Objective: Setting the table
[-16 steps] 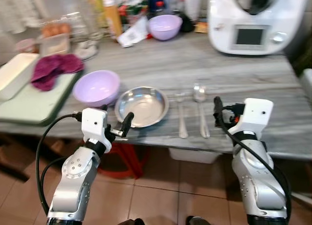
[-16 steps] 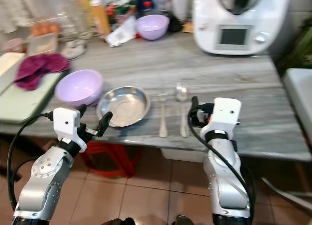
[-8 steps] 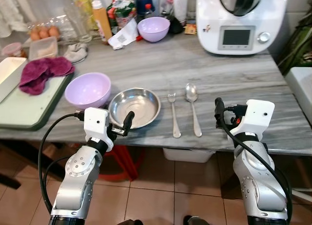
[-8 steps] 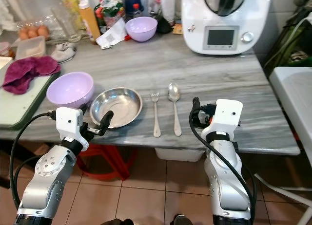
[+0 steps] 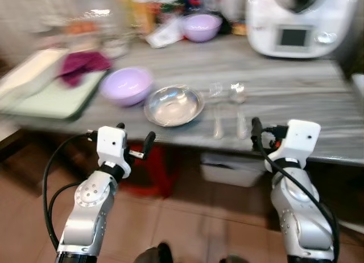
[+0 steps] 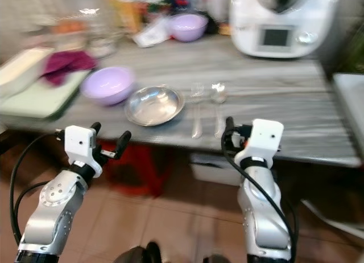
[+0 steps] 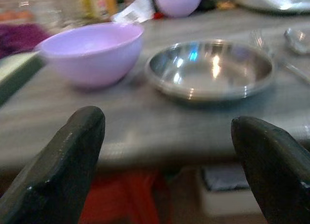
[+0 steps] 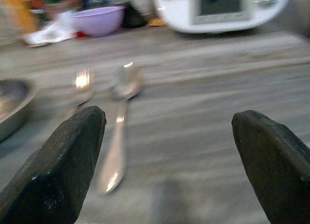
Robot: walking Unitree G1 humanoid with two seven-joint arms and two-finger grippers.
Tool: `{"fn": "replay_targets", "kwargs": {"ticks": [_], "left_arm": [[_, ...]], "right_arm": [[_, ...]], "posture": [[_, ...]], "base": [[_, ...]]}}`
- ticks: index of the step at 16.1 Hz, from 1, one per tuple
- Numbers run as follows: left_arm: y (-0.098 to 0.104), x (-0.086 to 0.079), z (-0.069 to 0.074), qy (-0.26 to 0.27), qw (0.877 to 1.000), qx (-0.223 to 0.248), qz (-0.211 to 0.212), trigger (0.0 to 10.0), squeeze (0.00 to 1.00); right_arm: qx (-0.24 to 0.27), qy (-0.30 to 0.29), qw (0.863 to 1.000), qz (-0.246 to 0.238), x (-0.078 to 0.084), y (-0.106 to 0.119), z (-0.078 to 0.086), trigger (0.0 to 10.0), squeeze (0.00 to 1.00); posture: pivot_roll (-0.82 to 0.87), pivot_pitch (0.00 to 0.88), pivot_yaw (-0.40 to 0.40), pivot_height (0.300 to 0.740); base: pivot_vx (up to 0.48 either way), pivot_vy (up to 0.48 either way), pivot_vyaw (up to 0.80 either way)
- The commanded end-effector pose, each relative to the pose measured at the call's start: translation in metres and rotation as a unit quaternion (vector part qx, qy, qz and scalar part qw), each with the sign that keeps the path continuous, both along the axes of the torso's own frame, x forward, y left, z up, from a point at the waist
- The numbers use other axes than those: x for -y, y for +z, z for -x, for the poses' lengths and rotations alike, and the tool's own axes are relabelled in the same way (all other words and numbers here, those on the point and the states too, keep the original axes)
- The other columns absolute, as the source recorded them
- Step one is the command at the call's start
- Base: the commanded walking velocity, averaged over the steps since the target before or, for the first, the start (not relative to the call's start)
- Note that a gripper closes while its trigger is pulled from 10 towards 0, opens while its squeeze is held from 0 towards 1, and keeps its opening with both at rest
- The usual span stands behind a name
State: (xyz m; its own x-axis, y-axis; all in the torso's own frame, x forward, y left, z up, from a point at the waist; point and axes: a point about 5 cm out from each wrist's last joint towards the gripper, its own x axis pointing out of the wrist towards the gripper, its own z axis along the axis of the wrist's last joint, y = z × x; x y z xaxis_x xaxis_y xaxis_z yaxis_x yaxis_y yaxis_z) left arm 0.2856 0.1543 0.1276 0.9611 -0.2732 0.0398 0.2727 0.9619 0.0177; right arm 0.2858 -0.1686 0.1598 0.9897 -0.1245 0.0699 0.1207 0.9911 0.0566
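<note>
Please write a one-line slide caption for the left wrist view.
Open left gripper before the table edge, facing a lilac bowl and a steel dish.

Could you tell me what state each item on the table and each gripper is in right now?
Steel bowl: upright, empty, near the table's front edge.
Near purple bowl: upright, beside the steel bowl.
Far purple bowl: upright, at the back.
Fork: flat on the table.
Spoon: flat, beside the fork.
Left gripper: open, empty.
Right gripper: open, empty.
</note>
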Motion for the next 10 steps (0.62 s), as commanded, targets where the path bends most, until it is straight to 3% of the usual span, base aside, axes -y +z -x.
{"fn": "replay_targets", "kwargs": {"ticks": [1,10], "left_arm": [[-0.0025,-0.0023,0.0004,0.001,1.000,-0.007,-0.006,10.0,0.00],[-0.0027,-0.0006,0.0008,-0.012,1.000,-0.004,-0.013,10.0,0.00]], "right_arm": [[0.008,0.001,1.000,0.000,-0.0009,0.0027,0.0016,10.0,0.00],[0.004,0.002,1.000,-0.006,-0.0004,0.0011,0.0008,10.0,0.00]], "posture": [[-0.17,0.124,0.113,0.740],[-0.17,0.122,0.116,0.740]], "base": [[-0.330,0.000,0.00],[-0.322,0.000,0.00]]}}
